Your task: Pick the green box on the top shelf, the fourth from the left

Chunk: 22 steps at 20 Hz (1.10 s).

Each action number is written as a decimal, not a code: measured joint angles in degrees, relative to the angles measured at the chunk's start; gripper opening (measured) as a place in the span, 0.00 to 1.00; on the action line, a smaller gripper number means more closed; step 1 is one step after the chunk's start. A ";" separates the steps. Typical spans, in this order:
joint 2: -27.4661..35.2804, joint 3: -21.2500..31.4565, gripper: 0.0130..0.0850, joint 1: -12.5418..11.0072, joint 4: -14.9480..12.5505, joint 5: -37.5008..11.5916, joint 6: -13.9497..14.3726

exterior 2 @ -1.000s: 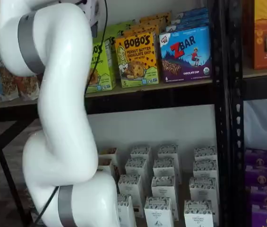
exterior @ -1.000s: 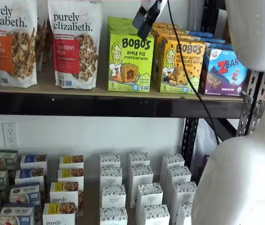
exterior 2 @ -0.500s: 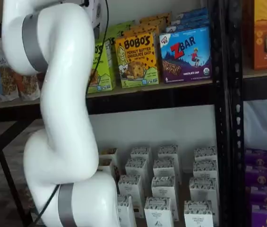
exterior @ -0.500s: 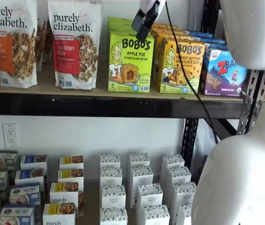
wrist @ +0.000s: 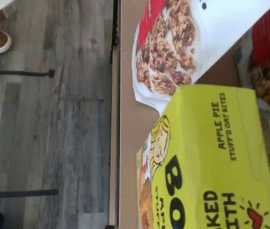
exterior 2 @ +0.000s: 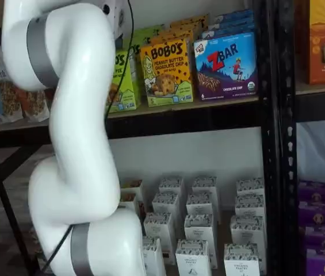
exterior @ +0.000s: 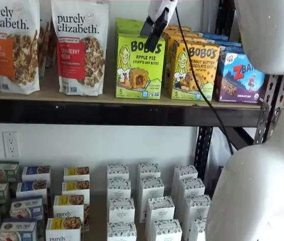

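Top shelf (exterior: 106, 98) edge: gripper (exterior: 152, 34) over green box (exterior: 139, 68).

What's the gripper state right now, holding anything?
Gripper: cannot be told; its black fingers show side-on in a shelf view, no gap visible, in front of the lime-green cardboard Bobo's Apple Pie box's top edge on the tan board shelf.

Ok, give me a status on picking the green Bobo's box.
Done: the arm has brought the pincer up to the top shelf, in front of the green box's upper edge. In hand: the approach; the wrist view shows the box's top close below. Left: the grasp and lift. The box stands in its row beside the yellow-orange Bobo's box, and the fingers' state cannot be told.
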 joint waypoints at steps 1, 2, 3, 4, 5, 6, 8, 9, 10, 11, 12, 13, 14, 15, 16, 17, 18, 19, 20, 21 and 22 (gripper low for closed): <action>-0.08 0.36 1.00 0.11 -0.19 -0.27 -0.02; -0.12 0.61 1.00 0.18 -0.34 -0.45 -0.03; -0.17 0.91 1.00 0.27 -0.49 -0.69 -0.05; -0.19 1.16 1.00 0.35 -0.63 -0.87 -0.07; -0.19 1.34 1.00 0.43 -0.80 -0.97 -0.07; -0.17 1.51 1.00 0.52 -1.01 -1.06 -0.07; -0.10 1.79 1.00 0.68 -1.43 -1.15 -0.08; -0.09 1.96 1.00 0.76 -1.68 -1.22 -0.08; -0.10 2.19 1.00 0.84 -1.90 -1.34 -0.08; -0.14 2.44 1.00 0.91 -2.07 -1.50 -0.08; -0.17 2.62 1.00 0.97 -2.20 -1.63 -0.09; -0.20 2.81 1.00 1.05 -2.39 -1.75 -0.08; -0.23 2.97 1.00 1.11 -2.51 -1.86 -0.07; -0.29 3.22 1.00 1.19 -2.66 -2.05 -0.07; -0.32 3.33 1.00 1.23 -2.75 -2.13 -0.05; -0.35 3.43 1.00 1.29 -2.88 -2.19 -0.03; -0.37 3.53 1.00 1.37 -3.07 -2.21 0.01; -0.46 3.74 1.00 1.48 -3.30 -2.35 0.07; -0.55 3.94 1.00 1.56 -3.49 -2.47 0.11; -0.65 4.16 1.00 1.65 -3.68 -2.61 0.15; -0.78 4.44 1.00 1.73 -3.84 -2.81 0.17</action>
